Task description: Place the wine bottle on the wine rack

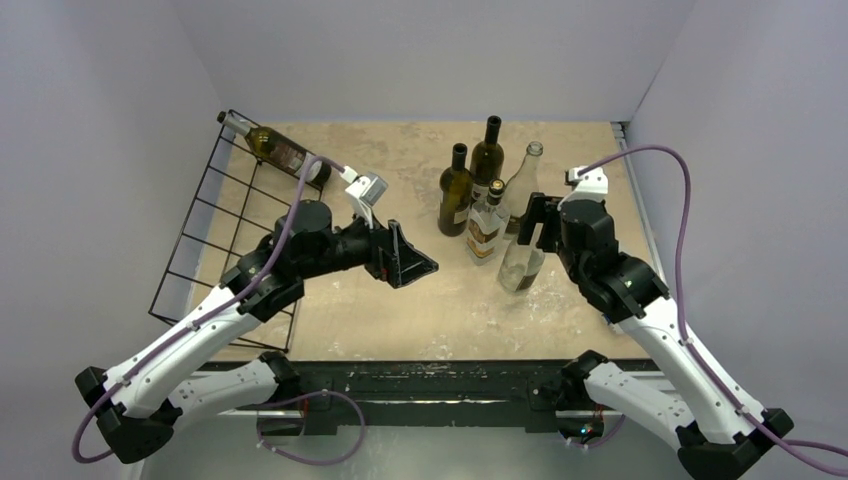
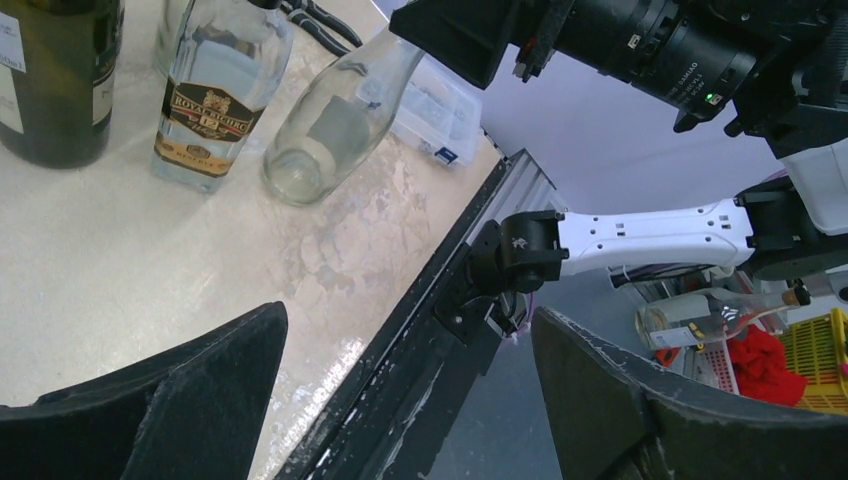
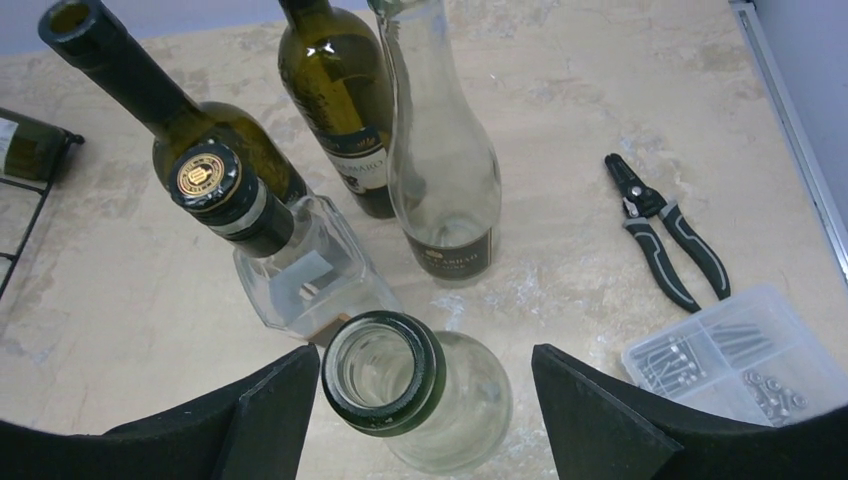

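The black wire wine rack (image 1: 212,232) stands at the table's left, with one green bottle (image 1: 281,152) lying across its far end. A clear wine bottle (image 1: 521,264) stands right of centre. My right gripper (image 1: 533,233) is open around its neck. In the right wrist view its dark-rimmed mouth (image 3: 384,372) sits between the fingers, close to the left one, and my right gripper (image 3: 425,405) is not closed on it. My left gripper (image 1: 411,262) is open and empty above the table's middle. It points toward the clear bottle (image 2: 335,115), with its jaws (image 2: 405,385) wide apart.
Other bottles stand behind the clear one: a dark green one (image 1: 456,195), another dark one (image 1: 487,155), a tall clear one (image 1: 524,172) and a square labelled one (image 1: 487,226). Pliers (image 3: 665,240) and a clear parts box (image 3: 740,355) lie at the right.
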You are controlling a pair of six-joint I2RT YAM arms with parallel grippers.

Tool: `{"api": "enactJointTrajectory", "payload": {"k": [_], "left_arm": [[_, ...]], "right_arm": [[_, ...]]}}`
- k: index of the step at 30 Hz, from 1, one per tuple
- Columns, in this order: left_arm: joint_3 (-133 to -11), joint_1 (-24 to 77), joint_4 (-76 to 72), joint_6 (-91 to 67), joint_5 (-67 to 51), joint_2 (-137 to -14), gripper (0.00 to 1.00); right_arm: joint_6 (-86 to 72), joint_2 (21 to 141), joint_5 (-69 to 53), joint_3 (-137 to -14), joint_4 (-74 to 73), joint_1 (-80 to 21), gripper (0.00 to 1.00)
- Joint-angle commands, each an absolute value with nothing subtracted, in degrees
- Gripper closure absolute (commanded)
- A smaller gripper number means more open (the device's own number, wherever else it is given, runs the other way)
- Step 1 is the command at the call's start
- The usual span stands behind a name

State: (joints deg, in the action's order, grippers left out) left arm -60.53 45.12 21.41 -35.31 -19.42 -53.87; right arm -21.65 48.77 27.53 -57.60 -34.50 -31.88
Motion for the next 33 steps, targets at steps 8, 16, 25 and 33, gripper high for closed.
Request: {"api": "enactJointTrajectory", "payload": {"k": [8,16,25,33], "left_arm": [[-60.4,49.0,15.1,-34.7,-7.5,-53.9,0.07],[-64.0,49.0,19.1,-32.0,-6.0,-55.3,0.06],[-63.4,49.0,19.9,-30.8,-3.7,-54.1,0.04],[-62.7,49.0,19.8,-31.5,-3.1,-53.9,0.04]], "right_arm": [[-21.3,50.0,29.6,-56.5,-27.6,-32.0,0.19],[-20.0,51.8,29.6,-55.7,-25.1,-32.0,0.29],[-19.5,52.5,27.7,-56.8,-25.5,-32.1,0.48],[-20.1,50.4,27.0,-58.2,-29.1,-32.1,0.7]]}}
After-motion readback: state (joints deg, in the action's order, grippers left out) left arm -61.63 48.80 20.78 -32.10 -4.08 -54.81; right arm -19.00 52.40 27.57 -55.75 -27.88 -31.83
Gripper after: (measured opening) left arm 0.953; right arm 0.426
